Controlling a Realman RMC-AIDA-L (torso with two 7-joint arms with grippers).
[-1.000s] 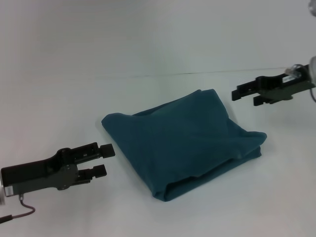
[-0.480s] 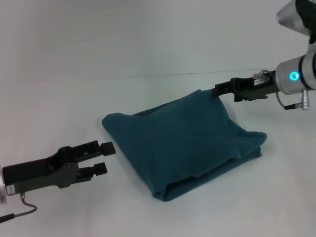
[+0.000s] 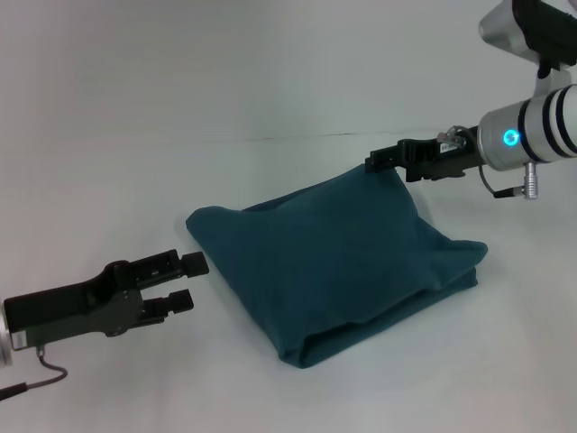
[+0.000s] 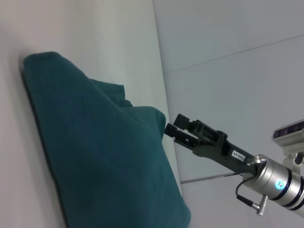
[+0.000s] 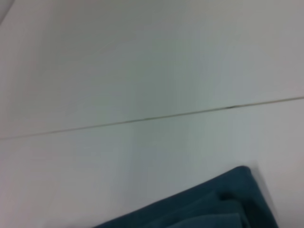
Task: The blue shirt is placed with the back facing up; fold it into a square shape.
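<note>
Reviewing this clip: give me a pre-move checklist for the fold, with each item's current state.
1. The blue shirt lies folded into a compact bundle: ok.
2. Outline square: not ok, edges uneven and bulging.
3. Right gripper at the shirt's far corner: ok.
4. Right gripper gripping fabric: cannot tell.
5. Left gripper open, apart from the shirt's near-left edge: ok.
6. Table around the shirt: ok.

White table (image 3: 135, 180), thin dark seam (image 3: 297, 136)
</note>
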